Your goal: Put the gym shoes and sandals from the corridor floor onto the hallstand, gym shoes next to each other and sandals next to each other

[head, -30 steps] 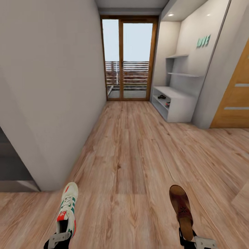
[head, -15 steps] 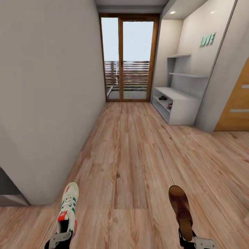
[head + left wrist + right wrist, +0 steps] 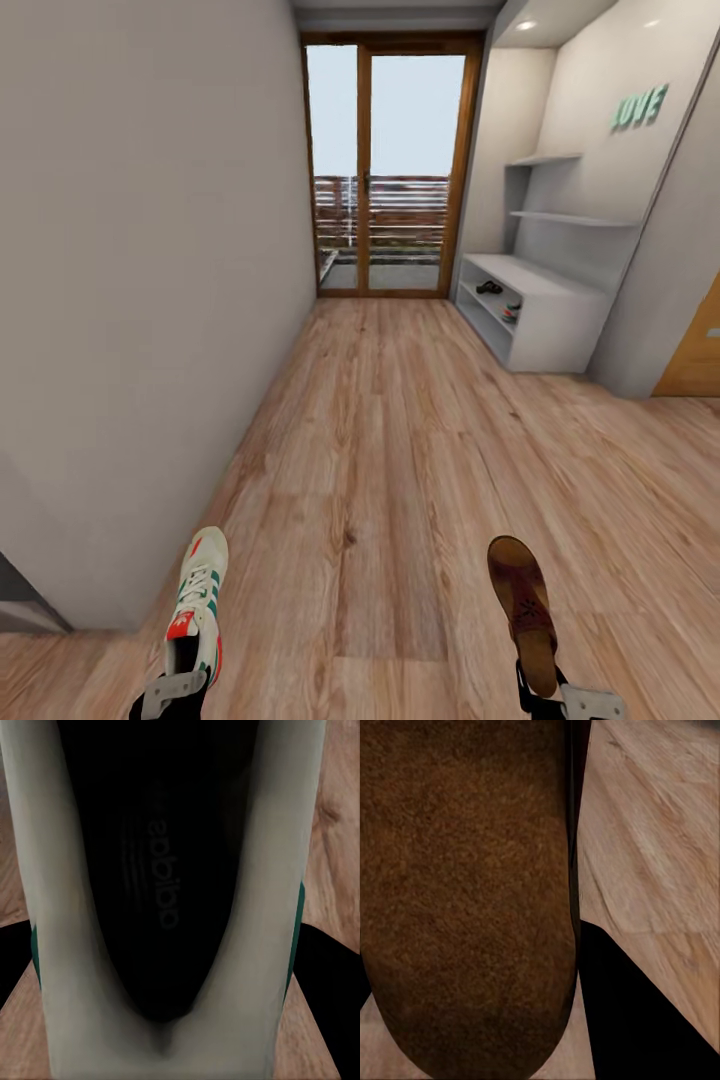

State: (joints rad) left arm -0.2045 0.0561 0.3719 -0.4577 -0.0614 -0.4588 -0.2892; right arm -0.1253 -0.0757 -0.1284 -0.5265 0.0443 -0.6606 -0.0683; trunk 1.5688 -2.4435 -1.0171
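Left gripper [image 3: 172, 690] clamping 1 gym shoe [image 3: 196, 598]; right gripper [image 3: 570, 700] clamping 1 sandal [image 3: 522, 608], hallstand [image 3: 560, 315] lying ahead.

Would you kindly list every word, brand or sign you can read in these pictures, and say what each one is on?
"adidas" on the dark insole of the gym shoe in the left gripper, seen sideways.
"LOVE" in green letters on the wall above the hallstand; slightly blurred.
The sandal in the right gripper bears no readable text.
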